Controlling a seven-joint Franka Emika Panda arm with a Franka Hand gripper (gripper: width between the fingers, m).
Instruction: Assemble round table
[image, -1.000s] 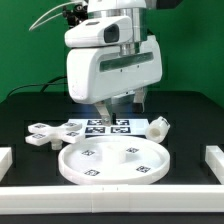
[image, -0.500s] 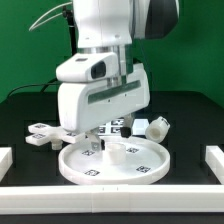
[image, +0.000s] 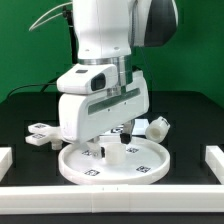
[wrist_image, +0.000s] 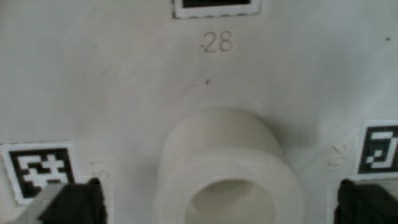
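the gripper (image: 112, 150) hangs wide open over the round disc (image: 150, 172). its fingers (wrist_image: 68, 202) flank the raised central socket (wrist_image: 222, 165), not touching it.

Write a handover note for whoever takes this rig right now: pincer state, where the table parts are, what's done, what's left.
Pincer: open, holding nothing, low over the large white rimmed round plastic disc, jaws either side of its raised centre socket.
Disc: lying flat, front centre of the exterior view.
White cross-shaped four-armed base: loose, behind the disc at the exterior view's left.
Short thick white cylinder leg: loose, at the exterior view's right.
Done: nothing joined.
Left: probably gripping the disc first, then all joining of leg and base.
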